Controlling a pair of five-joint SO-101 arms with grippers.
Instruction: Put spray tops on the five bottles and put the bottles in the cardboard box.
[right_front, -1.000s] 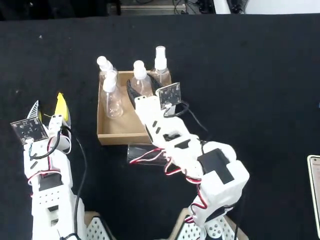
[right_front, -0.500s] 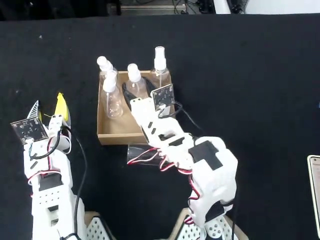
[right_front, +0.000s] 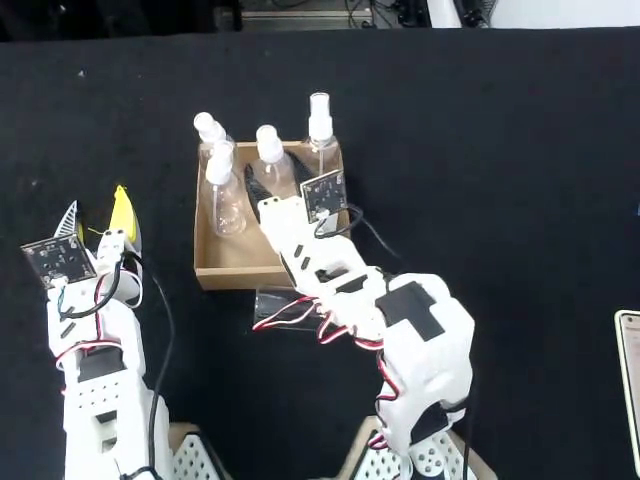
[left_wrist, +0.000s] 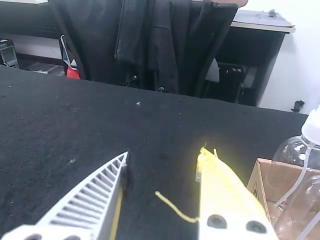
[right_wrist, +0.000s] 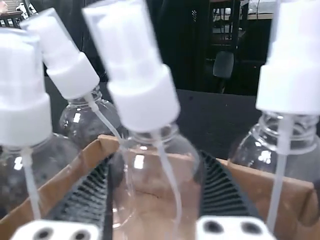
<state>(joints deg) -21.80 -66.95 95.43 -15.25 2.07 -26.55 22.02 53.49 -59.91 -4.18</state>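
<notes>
The cardboard box (right_front: 235, 268) sits mid-table with bottles standing in it, each with a white spray top. My right gripper (right_front: 275, 182) is inside the box, its black fingers (right_wrist: 82, 197) opening around the middle bottle (right_wrist: 150, 165), which stands upright. Around it are a tilted bottle (right_wrist: 67, 67), a near bottle (right_wrist: 20, 117) and another bottle (right_wrist: 295, 75) at the back right corner. A clear bottle (right_front: 283, 303) without a top lies on the table in front of the box, partly under the right arm. My left gripper (right_front: 98, 215) rests open and empty left of the box.
A flat device (right_front: 630, 350) lies at the right table edge. The left wrist view catches the box corner (left_wrist: 260, 180) and two bottles (left_wrist: 300, 155) beside my left gripper (left_wrist: 164, 154). Black cloth covers the table; chairs stand behind.
My right gripper has slid a little to the left inside the box with the bottle in it, then started to open. The left arm has not moved.
</notes>
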